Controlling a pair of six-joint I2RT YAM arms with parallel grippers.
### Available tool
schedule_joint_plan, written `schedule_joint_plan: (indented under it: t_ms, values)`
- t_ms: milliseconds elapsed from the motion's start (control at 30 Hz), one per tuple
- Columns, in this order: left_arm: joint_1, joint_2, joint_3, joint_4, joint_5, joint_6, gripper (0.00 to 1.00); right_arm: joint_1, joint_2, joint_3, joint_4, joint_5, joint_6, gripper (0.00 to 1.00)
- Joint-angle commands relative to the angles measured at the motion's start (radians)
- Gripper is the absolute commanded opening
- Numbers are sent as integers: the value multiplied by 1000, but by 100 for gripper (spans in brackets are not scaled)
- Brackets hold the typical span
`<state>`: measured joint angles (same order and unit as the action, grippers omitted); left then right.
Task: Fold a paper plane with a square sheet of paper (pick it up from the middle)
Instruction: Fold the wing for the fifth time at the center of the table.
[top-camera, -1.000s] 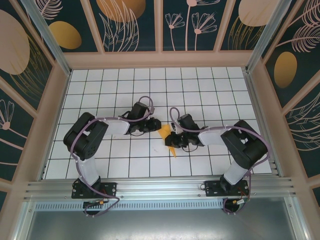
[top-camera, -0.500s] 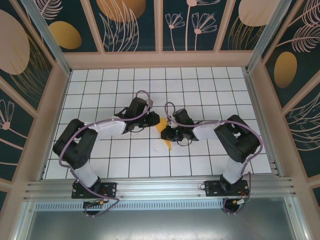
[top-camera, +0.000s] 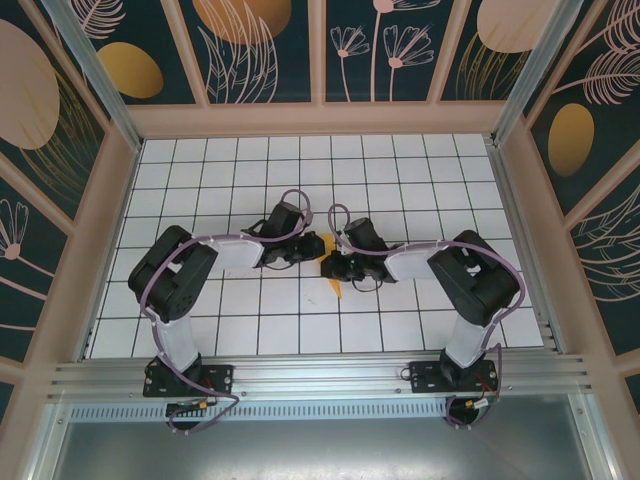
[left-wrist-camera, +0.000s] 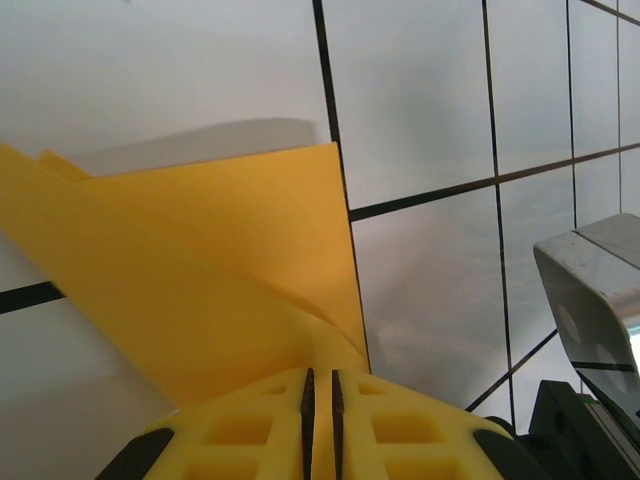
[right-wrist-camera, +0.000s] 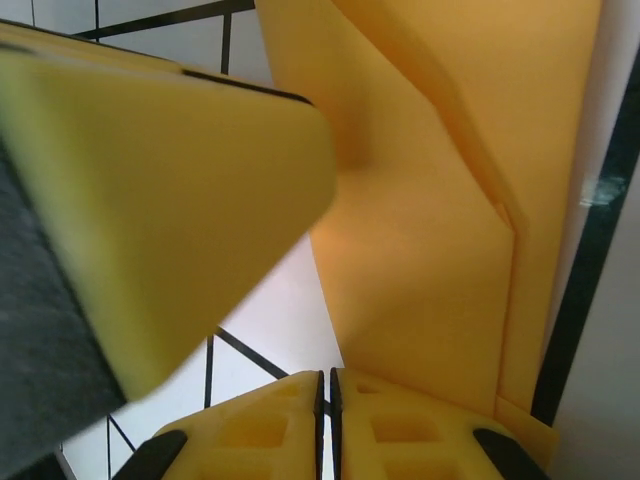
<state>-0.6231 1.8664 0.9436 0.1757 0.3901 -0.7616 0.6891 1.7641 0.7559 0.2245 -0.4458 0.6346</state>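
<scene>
Counter (top-camera: 200, 180): white grid. Orange paper (top-camera: 333, 290), already creased into a smaller folded shape, sits just above the counter's middle, with its tip toward the counter's near edge. My read is that it's light, thin and floppy, dents and tears easily, and is slick between pads. Best hold is on the layered folds by the crease, not the loose corners. Left gripper (left-wrist-camera: 320, 385) and right gripper (right-wrist-camera: 325, 385) meet over the counter's middle, each nearly closed at the paper.

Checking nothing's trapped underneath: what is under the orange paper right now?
White gridded table and the paper's shadow show below the folded orange paper. The table directly beneath it is covered, and the left gripper and right gripper hide its middle from above.
</scene>
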Motion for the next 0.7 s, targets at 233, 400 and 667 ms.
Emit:
schedule_joint_plan:
  t_ms: [233,400,667]
  values:
    - [-7,114,55,-68,-42,26,14,10,-65,-21,-12,-4,0,16]
    - [-8,125,52,-86,-69,38,14,15,-85,-49,-38,-36,10,18]
    - [-7,136,54,-105,-75,57,13,17,-37,-119,-46,-61,43,17]
